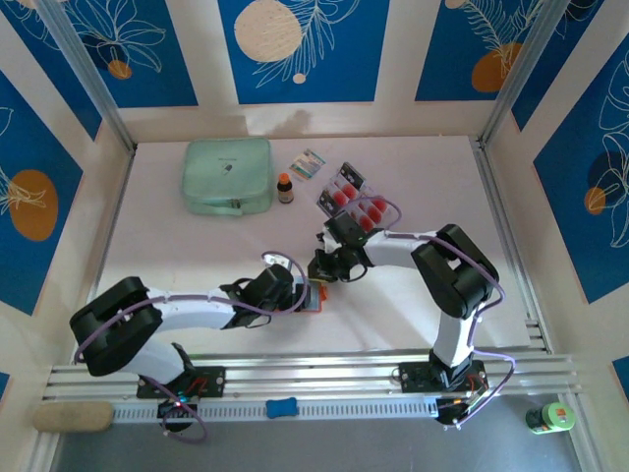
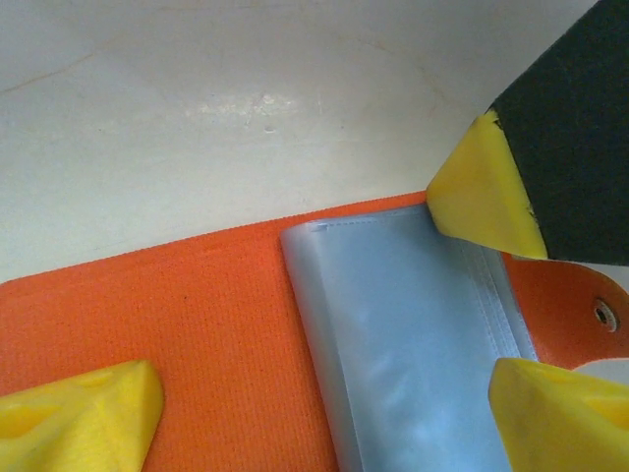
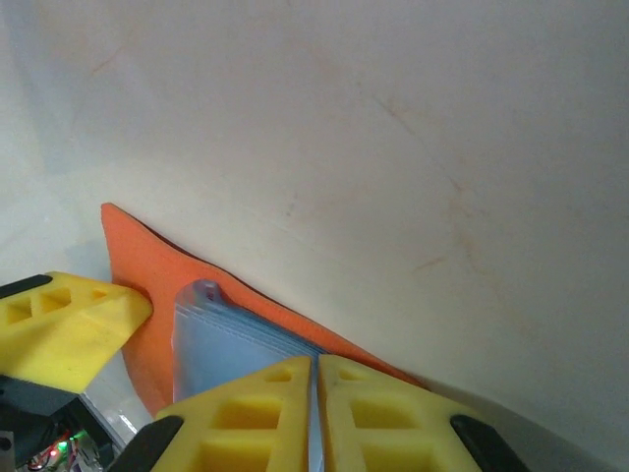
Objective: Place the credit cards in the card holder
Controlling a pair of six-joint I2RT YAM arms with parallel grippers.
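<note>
The card holder [image 1: 313, 299], a small orange wallet, lies open on the table between the two arms. In the left wrist view its orange cover [image 2: 197, 324] and pale grey-blue clear pockets [image 2: 403, 334] spread flat. My left gripper [image 2: 324, 418] stands open, with one finger on each side of the pockets. My right gripper [image 3: 314, 393] is shut on the thin edge of the pocket leaves [image 3: 221, 339]; its fingertip [image 2: 482, 192] shows over the pockets. Clear packs of red pieces lie behind the right arm.
A mint-green zip pouch [image 1: 228, 175] lies at the back left. Beside it stand a small brown bottle [image 1: 285, 188] and a patterned packet [image 1: 309, 164]. The left finger [image 3: 69, 324] rests close to the holder's orange edge [image 3: 138, 265].
</note>
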